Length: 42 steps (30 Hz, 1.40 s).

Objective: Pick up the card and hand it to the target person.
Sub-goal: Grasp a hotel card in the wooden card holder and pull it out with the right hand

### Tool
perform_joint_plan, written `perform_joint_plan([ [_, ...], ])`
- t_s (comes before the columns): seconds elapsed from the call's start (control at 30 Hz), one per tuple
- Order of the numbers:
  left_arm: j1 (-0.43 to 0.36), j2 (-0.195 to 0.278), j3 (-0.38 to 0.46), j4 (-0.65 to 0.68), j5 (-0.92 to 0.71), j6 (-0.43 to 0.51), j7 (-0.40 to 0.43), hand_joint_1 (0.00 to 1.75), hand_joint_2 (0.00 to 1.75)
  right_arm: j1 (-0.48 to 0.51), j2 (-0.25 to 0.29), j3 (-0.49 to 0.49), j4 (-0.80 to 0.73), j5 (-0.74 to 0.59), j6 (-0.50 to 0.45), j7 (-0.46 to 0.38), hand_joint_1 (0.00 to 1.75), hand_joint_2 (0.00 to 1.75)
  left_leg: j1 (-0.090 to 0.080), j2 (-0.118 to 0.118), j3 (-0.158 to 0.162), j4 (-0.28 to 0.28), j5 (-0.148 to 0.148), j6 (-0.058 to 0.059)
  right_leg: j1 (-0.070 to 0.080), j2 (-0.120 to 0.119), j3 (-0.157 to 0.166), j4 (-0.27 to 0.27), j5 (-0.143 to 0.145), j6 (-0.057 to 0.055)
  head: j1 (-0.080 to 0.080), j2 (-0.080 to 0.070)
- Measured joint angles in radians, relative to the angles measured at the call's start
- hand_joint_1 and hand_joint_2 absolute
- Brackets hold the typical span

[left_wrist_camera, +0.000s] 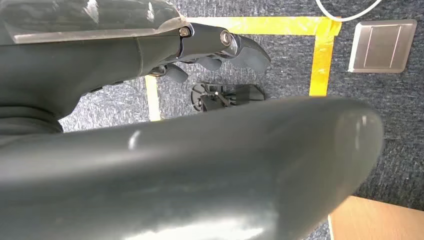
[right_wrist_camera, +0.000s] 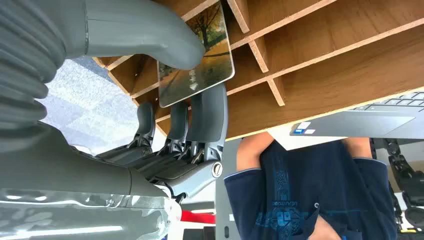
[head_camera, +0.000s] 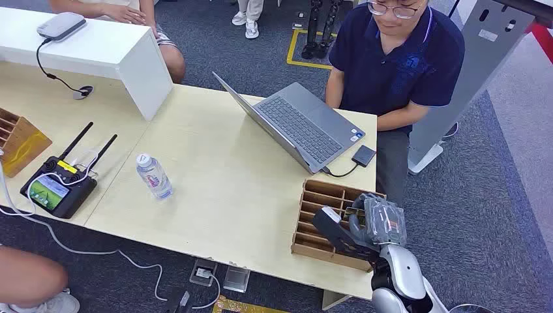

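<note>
A card (right_wrist_camera: 197,55) printed with an autumn tree picture is pinched in my right hand (right_wrist_camera: 190,100), thumb on its picture face and dark fingers behind it. It stands close against the compartments of the wooden slotted box (right_wrist_camera: 325,60); I cannot tell whether its edge is still inside a slot. In the head view my right hand (head_camera: 375,222) hovers over the right end of that box (head_camera: 319,225) at the table's near right corner. A person in a dark blue polo shirt (head_camera: 398,59) sits just behind, at a laptop. My left hand (left_wrist_camera: 220,47) hangs over the floor, holding nothing.
An open grey laptop (head_camera: 300,124) with a small black drive (head_camera: 363,155) lies beyond the box. A water bottle (head_camera: 154,176), a black remote controller (head_camera: 57,189) and a second wooden box (head_camera: 19,140) stand to the left. Other people sit at the far left.
</note>
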<state>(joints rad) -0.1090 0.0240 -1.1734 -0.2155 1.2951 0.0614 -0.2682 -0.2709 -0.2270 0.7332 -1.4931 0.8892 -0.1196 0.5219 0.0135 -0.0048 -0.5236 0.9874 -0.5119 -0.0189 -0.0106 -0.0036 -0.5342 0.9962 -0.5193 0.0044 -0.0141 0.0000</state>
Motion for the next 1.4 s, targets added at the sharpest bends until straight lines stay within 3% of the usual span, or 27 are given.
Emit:
perform_joint_plan([
  [0.3, 0.000, 0.000, 0.000, 0.000, 0.000, 0.000, 0.000, 0.00, 0.00, 0.009, 0.000, 0.000, 0.000, 0.002, 0.003, 0.000, 1.19, 1.75, 0.000, 0.000, 0.000, 0.000, 0.000, 0.000, 0.000, 0.000, 0.000, 0.000, 0.000, 0.000, 0.000, 0.000],
  [0.57, 0.000, 0.000, 0.000, 0.000, 0.003, 0.000, 0.000, 0.00, 0.00, 0.016, -0.001, -0.002, 0.000, 0.002, 0.004, 0.002, 1.75, 1.75, 0.000, 0.000, 0.000, 0.000, 0.000, 0.000, 0.000, 0.000, 0.000, 0.000, 0.000, 0.000, 0.000, 0.000],
  [0.87, 0.000, 0.000, -0.002, 0.000, -0.018, -0.039, -0.046, 0.00, 0.00, 0.031, -0.001, -0.025, -0.011, 0.009, 0.010, -0.005, 1.75, 1.75, 0.000, 0.000, 0.000, 0.000, 0.000, 0.000, 0.000, 0.000, 0.000, 0.000, 0.000, 0.000, 0.000, 0.000],
  [1.17, 0.000, 0.000, -0.003, 0.000, -0.017, -0.012, -0.052, 0.00, 0.00, 0.034, -0.002, -0.026, -0.043, -0.015, -0.027, -0.049, 1.75, 1.75, 0.000, 0.000, 0.000, 0.000, 0.000, 0.000, 0.000, 0.000, 0.000, 0.000, 0.000, 0.000, 0.000, 0.000],
  [1.4, 0.000, 0.000, -0.003, 0.000, -0.008, -0.006, -0.045, 0.00, 0.00, 0.034, -0.008, -0.040, -0.128, -0.131, -0.153, -0.188, 1.75, 1.75, 0.000, 0.000, 0.000, 0.000, 0.000, 0.000, 0.000, 0.000, 0.000, 0.000, 0.000, 0.000, 0.000, 0.000],
])
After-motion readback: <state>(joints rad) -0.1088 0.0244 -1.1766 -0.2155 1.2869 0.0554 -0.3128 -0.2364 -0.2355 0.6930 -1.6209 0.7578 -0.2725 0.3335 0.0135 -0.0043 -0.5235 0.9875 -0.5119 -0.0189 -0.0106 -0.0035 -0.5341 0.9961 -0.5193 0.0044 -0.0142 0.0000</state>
